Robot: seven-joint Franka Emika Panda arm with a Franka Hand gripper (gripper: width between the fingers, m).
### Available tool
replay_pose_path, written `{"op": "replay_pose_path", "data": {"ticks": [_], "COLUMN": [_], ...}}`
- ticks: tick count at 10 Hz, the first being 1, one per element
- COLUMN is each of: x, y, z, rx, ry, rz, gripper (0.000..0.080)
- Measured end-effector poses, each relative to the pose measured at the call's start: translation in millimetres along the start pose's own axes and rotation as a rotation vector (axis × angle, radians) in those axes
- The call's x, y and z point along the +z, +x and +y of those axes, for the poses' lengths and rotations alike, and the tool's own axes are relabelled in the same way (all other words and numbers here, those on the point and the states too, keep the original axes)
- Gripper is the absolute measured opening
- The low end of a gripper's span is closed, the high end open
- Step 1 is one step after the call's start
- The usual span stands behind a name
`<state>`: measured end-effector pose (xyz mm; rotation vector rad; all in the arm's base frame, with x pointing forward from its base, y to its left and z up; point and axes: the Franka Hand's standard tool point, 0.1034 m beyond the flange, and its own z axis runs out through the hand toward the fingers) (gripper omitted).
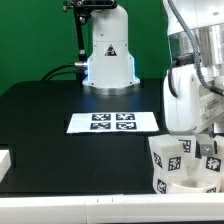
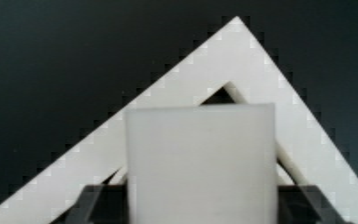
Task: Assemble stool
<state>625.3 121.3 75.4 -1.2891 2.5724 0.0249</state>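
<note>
The pincer [image 2: 197,190] points down, jaws half apart, clamping a white block.

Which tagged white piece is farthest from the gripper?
The marker board, flat at table centre; the stool parts cluster under the gripper at the exterior view's right.

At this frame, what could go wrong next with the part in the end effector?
The end effector grips only the near end of the white leg block, so it may twist on contact. In the exterior view, the tagged stool parts sit at the table's near corner and might get knocked off.
</note>
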Motion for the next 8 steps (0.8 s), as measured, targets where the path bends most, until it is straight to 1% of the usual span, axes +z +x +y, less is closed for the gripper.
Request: {"op": "replay_pose_path", "data": {"ticks": [1,2,3,4,6,7,8], "x": [0.3,0.4,-1.6,-10.7,-38.1,-43.6,-42.4], "y": [0.3,0.3,-1.5,-7.7,-20.2,-21.8,-21.1], "z": [0.1,0.1,0.1,0.3,1.8,0.9,1.3], "rx": [-0.01,-0.011,-0.028,-0.044,-0.055,-0.063,-0.065], "ry": [0.0,0.0,0.001,0.005,0.019,0.022,0.02], "rz": [0.001,0.001,-0.003,-0.018,-0.059,-0.067,-0.064], "gripper": [0.042,0.0553,0.0553,0.0634,0.0645,0.0645,0.0649]}}
